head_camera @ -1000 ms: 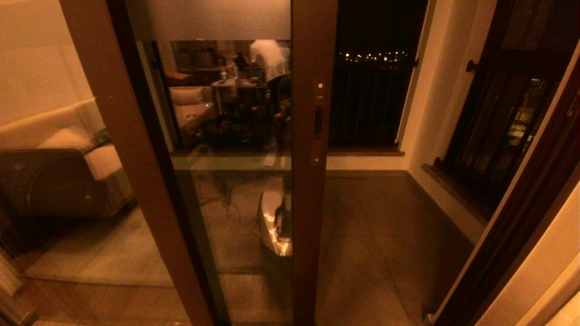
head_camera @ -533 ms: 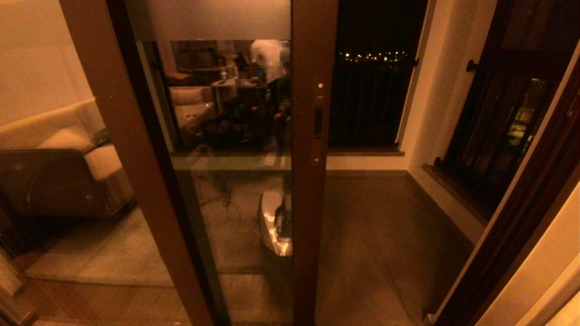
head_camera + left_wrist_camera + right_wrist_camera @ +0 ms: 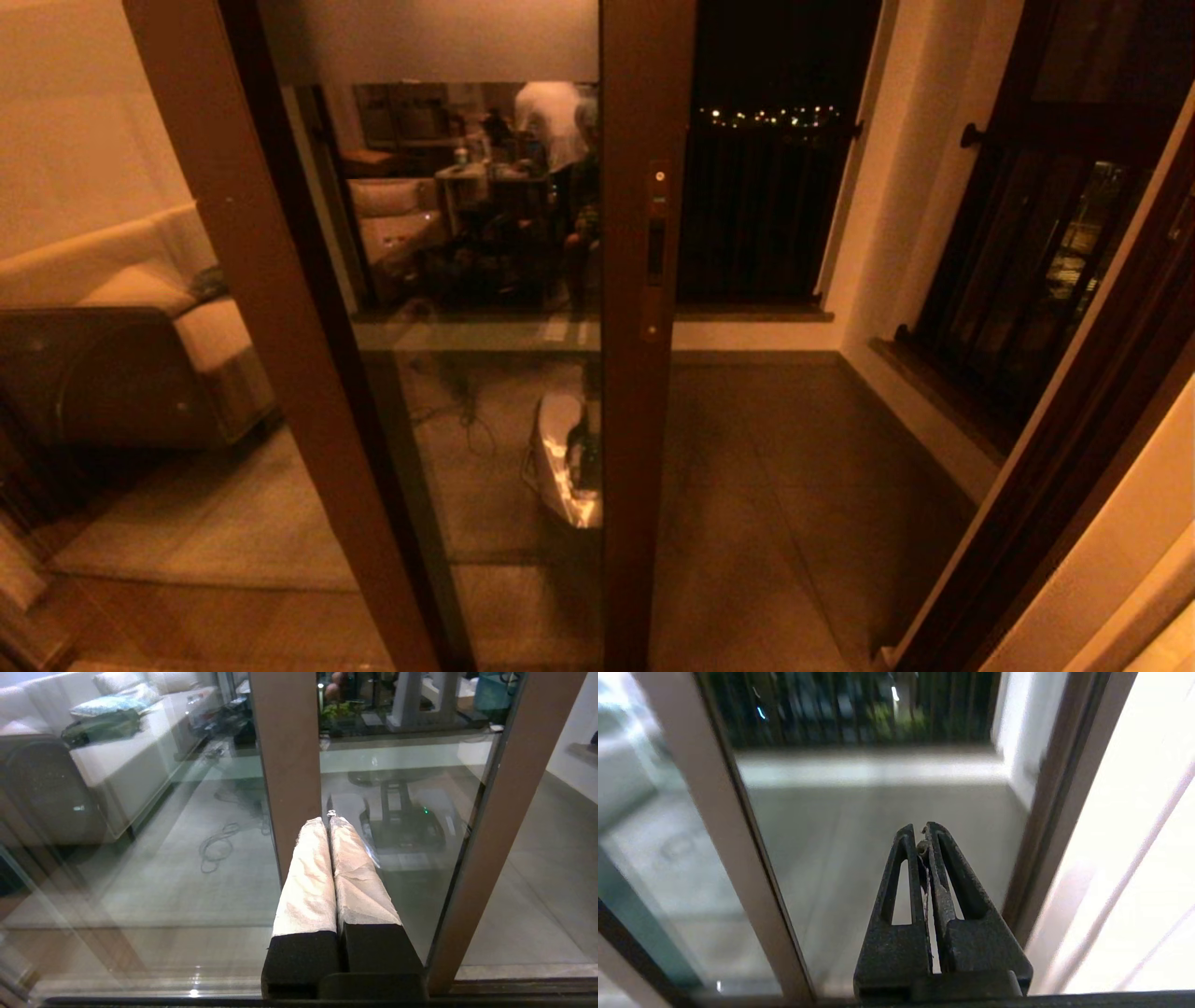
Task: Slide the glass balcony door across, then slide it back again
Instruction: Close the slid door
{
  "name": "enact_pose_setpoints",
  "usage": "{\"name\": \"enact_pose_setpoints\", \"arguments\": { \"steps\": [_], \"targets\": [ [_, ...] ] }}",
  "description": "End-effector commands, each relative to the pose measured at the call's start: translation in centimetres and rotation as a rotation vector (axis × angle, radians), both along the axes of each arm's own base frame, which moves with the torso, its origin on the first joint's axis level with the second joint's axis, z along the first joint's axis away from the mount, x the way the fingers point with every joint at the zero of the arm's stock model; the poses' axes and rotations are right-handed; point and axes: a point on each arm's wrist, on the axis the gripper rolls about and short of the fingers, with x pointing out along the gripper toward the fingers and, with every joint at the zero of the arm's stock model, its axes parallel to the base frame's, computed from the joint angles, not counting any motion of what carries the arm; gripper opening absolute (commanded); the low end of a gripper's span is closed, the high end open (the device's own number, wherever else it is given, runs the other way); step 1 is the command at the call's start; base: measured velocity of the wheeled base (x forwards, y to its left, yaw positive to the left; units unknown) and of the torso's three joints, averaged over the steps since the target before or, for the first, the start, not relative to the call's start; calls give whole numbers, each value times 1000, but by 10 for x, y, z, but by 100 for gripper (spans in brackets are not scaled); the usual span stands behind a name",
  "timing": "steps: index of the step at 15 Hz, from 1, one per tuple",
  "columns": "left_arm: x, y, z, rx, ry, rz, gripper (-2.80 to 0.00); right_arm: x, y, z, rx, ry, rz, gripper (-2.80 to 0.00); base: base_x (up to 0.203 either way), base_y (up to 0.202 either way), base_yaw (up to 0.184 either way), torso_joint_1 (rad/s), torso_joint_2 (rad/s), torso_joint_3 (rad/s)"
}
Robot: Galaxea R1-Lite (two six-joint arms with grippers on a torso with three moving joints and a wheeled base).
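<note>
From the head view, the glass balcony door (image 3: 467, 280) stands in the middle, and its brown upright (image 3: 644, 373) with the slim handle plate (image 3: 656, 252) runs from top to bottom. To the right of that upright the doorway is open, so you can see straight onto the balcony floor (image 3: 775, 485) and the dark barred window (image 3: 756, 205) at the back. I think the door sits partway across because nobody has pushed it yet. No arm shows here, so both must hang low, out of sight. The glass shows a mirror picture of a room and a person, which makes it hard to tell what is really behind it. In the left wrist view, the left gripper (image 3: 329, 821) has its two white-wrapped fingers pressed flat together, holding nothing, and it points at the glass between two brown posts. It looks parked. In the right wrist view, the right gripper (image 3: 922, 833) is pinched closed too, empty, and aims at the open gap beside the door's edge (image 3: 738, 858). The handle plate is not seen there, and the top of the door is cut off.
</note>
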Motion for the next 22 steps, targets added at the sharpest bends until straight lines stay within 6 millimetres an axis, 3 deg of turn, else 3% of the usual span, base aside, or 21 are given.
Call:
{"name": "enact_pose_setpoints", "arguments": {
  "steps": [1, 5, 7, 11, 15, 19, 20, 22],
  "targets": [
    [2, 0, -6, -1, 24, 5, -280, 2, 0, 49, -4, -28, 15, -280, 0, 0, 0, 0, 0, 0],
    [2, 0, -6, -41, 27, 6, -280, 40, 2, 160, -27, -47, 74, -280, 0, 0, 0, 0, 0, 0],
    [2, 0, -6, -40, 27, 5, -280, 71, 3, 189, -68, 2, 102, -280, 0, 0, 0, 0, 0, 0],
    [2, 0, -6, -40, 25, 4, -280, 140, 17, 210, -100, 219, 226, -280, 0, 0, 0, 0, 0, 0],
    [2, 0, -6, -40, 30, 3, -280, 173, 72, 222, -85, 311, 350, -280, 0, 0, 0, 0, 0, 0],
    [2, 0, -7, -43, 30, 7, -280, 222, 122, 216, 4, 394, 256, -280, 0, 0, 0, 0, 0, 0],
    [2, 0, -6, -43, 29, 6, -280, 229, 139, 212, -15, 404, 231, -280, 0, 0, 0, 0, 0, 0],
    [2, 0, -7, -43, 32, 7, -280, 238, 159, 221, -10, 367, 209, -280, 0, 0, 0, 0, 0, 0]
  ]
}}
